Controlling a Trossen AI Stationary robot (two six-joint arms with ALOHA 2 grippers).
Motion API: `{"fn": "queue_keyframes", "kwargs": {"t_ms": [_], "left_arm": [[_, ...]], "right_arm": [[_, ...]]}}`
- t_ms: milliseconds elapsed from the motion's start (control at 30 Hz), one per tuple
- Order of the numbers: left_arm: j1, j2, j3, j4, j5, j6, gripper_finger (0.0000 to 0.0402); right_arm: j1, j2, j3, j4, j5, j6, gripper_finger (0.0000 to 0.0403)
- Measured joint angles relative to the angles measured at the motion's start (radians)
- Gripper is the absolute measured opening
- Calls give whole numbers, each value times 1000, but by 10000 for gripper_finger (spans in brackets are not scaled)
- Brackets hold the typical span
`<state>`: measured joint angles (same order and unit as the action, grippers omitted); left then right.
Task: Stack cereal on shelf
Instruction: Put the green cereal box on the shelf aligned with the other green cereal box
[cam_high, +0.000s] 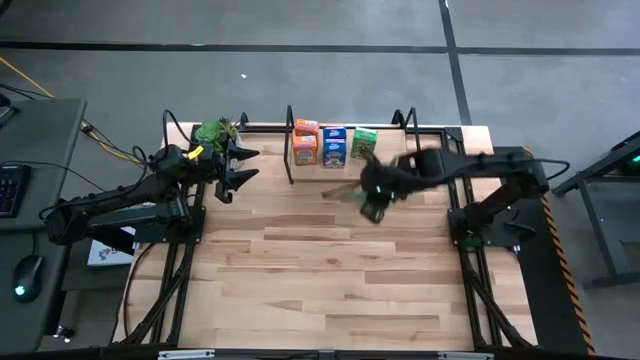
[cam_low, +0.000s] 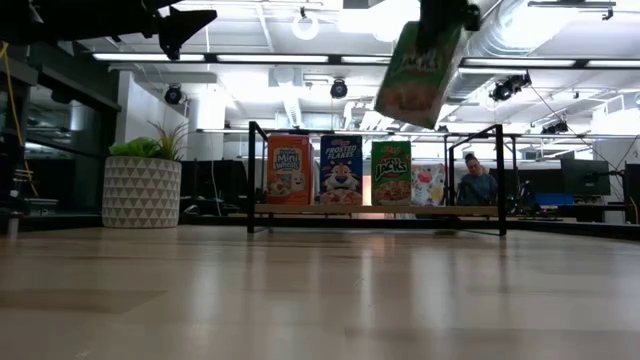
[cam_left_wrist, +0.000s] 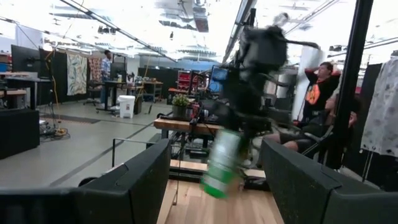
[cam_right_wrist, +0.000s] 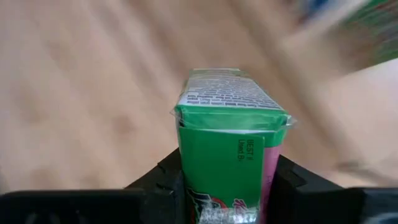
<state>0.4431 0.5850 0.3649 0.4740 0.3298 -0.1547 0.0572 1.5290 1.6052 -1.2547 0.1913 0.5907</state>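
- Wooden tabletop (cam_high: 330, 280): pale planks, bare across the near half.
- Shelf (cam_low: 375, 210): black rod frame with pale board, set along the far edge of the tabletop, long axis running left to right.
- Right arm (cam_high: 490, 175): reaching in from the right side toward the table's middle, in front of the shelf.
- Left arm (cam_high: 110, 210): parked at the left edge, beside the plant.
- Potted plant (cam_low: 143, 180): patterned white pot, at the table's far left corner, apart from the shelf.
- Five cereal boxes upright on the shelf board, fronts facing the near side, long axes vertical: two orange Mini-Wheats boxes (cam_low: 289, 170), two blue Frosted Flakes boxes (cam_low: 341, 170), one green Apple Jacks box (cam_low: 391, 172), the three kinds side by side.
- Green cereal box (cam_low: 418, 72): carried in the air, above and in front of the shelf; long axis tilted off vertical, top leaning right in the low view.
- Right gripper (cam_right_wrist: 227, 186): fingers clamped on the two broad sides of the green cereal box.
- Left gripper (cam_high: 238, 167): fingers spread apart, holding nothing.
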Motion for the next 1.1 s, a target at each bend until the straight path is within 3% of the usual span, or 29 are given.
{"fn": "queue_keyframes", "kwargs": {"t_ms": [133, 433, 767, 933, 1100], "left_arm": [[0, 0, 0, -6, 0, 0, 241], [0, 0, 0, -18, 0, 1, 241], [0, 0, 0, -33, -5, 1, 241], [0, 0, 0, -28, -12, 3, 241], [0, 0, 0, -28, -20, 34, 241]], "right_arm": [[-105, 73, 108, -94, 92, -202, 122], [-260, 250, 174, -130, 153, -546, 122], [-393, 396, 173, -130, 110, -708, 122], [-415, 405, 173, -88, 33, -736, 122], [-423, 404, 173, -43, 32, -778, 122]]}}
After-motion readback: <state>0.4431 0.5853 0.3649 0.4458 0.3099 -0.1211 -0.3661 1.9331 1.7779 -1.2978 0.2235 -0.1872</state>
